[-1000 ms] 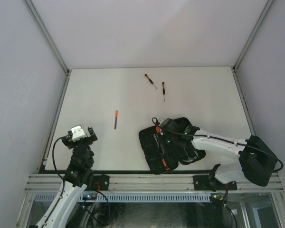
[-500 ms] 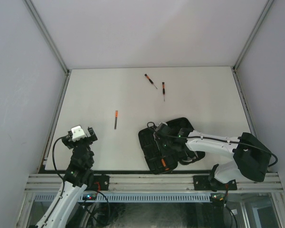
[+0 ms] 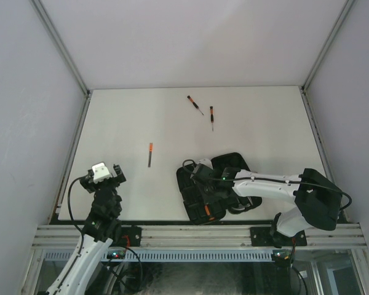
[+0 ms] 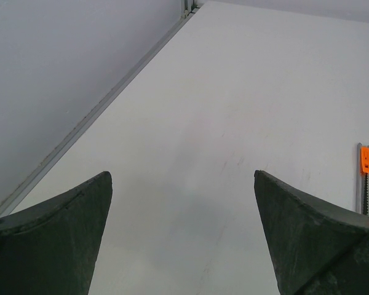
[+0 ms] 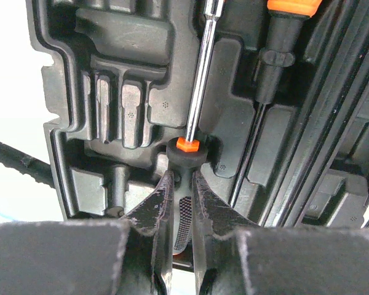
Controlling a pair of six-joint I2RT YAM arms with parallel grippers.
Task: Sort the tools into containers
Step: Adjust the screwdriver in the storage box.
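Right gripper point(image 5: 181, 184) over case point(image 5: 111, 37), clamped on screwdriver point(image 5: 200, 74); left gripper point(image 4: 182, 178) apart.

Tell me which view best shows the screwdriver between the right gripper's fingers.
Right wrist: it shows the screwdriver close up, its handle pinched by the right gripper over the tool case. Top external shows the case, but this tool can't be made out under the arm. Left wrist doesn't show it.

From the right wrist I can barely see the handle of the screwdriver point(image 5: 200, 80), seemingly pinched between the fingers of the right gripper point(image 5: 182, 178), while the second screwdriver point(image 5: 275, 58) and the tool case point(image 5: 123, 37) run off the top edge.
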